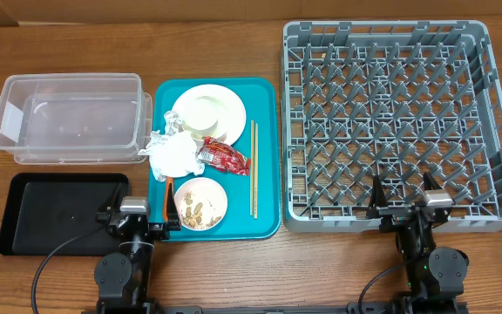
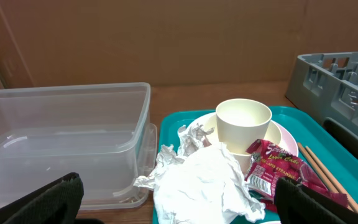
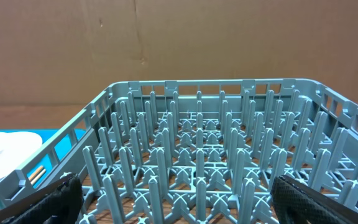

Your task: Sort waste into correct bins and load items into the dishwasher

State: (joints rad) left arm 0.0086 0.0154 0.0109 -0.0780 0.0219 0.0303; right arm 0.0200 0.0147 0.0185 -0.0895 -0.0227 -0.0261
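**Left tool** (image 1: 136, 215): released, with the jaws spread wide and nothing between them. It sits at the near edge of the desk (image 1: 260, 270).

- The black tray (image 1: 55, 214) lies just left of this tool.
- The clear tub (image 1: 72, 118) stands ahead of it and to the left, beyond the black tray.
- The teal tray (image 1: 267, 131) lies just right of the tool and extends ahead of it.

**Items on the teal tray, by distance from the left tool:**

- The bowl (image 1: 200, 205) is nearest, just beside the tool's right finger. It holds tan peanuts (image 1: 194, 209).
- An orange piece (image 1: 166, 199), probably carrot, lies against the bowl's left rim. The overhead view is too coarse to confirm this.
- The tissue (image 2: 197, 180), crumpled, lies directly ahead of the tool, between the fingers in the wrist view.
- The wrapper (image 2: 275, 168), red, touches the right side of the tissue.
- The plate (image 1: 229, 113) lies beyond the tissue and wrapper.
- The cup (image 2: 243, 127) stands upright on the plate.
- The chopsticks (image 1: 253, 170) lie side by side along the right part of the tray, pointing away from the tool.

**Right tool** (image 1: 401, 202): released, with the jaws spread wide and holding nothing. It sits at the near wall of the grey rack (image 3: 197, 155), which fills the space ahead of it with its pegs upright. The teal tray is to the left of this tool, well apart from it.
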